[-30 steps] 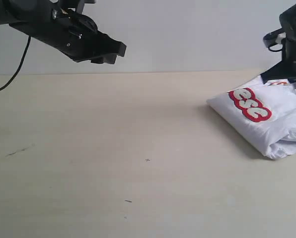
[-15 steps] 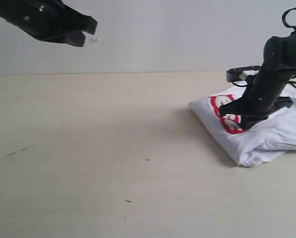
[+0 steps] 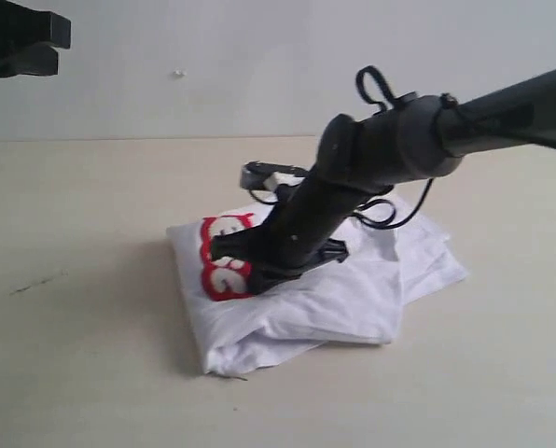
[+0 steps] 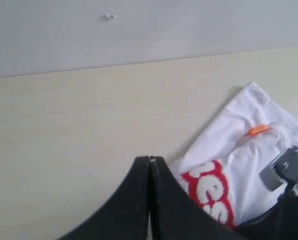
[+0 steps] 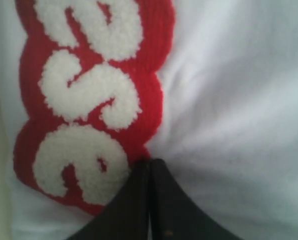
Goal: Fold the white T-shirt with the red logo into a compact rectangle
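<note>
The white T-shirt [image 3: 339,301] lies folded into a thick bundle near the middle of the table. The red logo [image 3: 224,271] faces up at its left end. My right gripper [image 3: 257,269] is shut and its tips press down on the cloth right beside the logo [image 5: 89,100]; no fabric shows between the jaws [image 5: 150,162]. My left gripper [image 3: 62,42] hangs high at the far left, well away from the shirt. It is shut and empty [image 4: 150,159]. The left wrist view shows the shirt [image 4: 249,155], its logo [image 4: 211,195] and an orange neck tag [image 4: 259,130].
The pale wooden table [image 3: 91,280] stretches bare to the left and in front of the shirt. A plain grey wall [image 3: 259,65] stands behind it. The right arm [image 3: 418,140] reaches in from the right, above the shirt.
The shirt has slid left from the table's right edge to its middle, with the right gripper on it. The left gripper has pulled back up and left and shut.
</note>
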Controlling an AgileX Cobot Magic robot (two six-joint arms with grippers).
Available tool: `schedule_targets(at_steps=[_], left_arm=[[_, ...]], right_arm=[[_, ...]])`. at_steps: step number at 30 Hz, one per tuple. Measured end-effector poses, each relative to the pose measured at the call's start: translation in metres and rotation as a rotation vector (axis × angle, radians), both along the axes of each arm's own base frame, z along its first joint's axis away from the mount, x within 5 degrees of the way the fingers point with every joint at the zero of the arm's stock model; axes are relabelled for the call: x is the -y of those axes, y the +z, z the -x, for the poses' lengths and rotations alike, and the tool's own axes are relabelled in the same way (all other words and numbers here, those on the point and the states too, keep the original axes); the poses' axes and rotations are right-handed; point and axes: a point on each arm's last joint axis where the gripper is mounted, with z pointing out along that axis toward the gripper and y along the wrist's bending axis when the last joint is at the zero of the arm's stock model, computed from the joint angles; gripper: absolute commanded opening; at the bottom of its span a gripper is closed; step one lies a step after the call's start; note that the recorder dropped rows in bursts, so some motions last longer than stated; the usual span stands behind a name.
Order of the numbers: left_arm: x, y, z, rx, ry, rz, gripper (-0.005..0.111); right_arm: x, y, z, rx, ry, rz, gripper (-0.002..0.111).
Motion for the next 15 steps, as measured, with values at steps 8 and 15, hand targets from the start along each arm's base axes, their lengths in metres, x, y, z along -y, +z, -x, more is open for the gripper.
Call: schedule_targets(at_steps=[8,15], left_arm=[[0.005,0.004,0.008,-0.004,-0.028,0.0,0.0],[0.011,0.004,0.01,-0.001,-0.06,-0.009,0.0]], right_arm=[[-0.051,0.029,0.007,0.073,0.093,-0.07,0.008],[-0.002,0.103,-0.003,0.196,0.033,-0.007,0.037]])
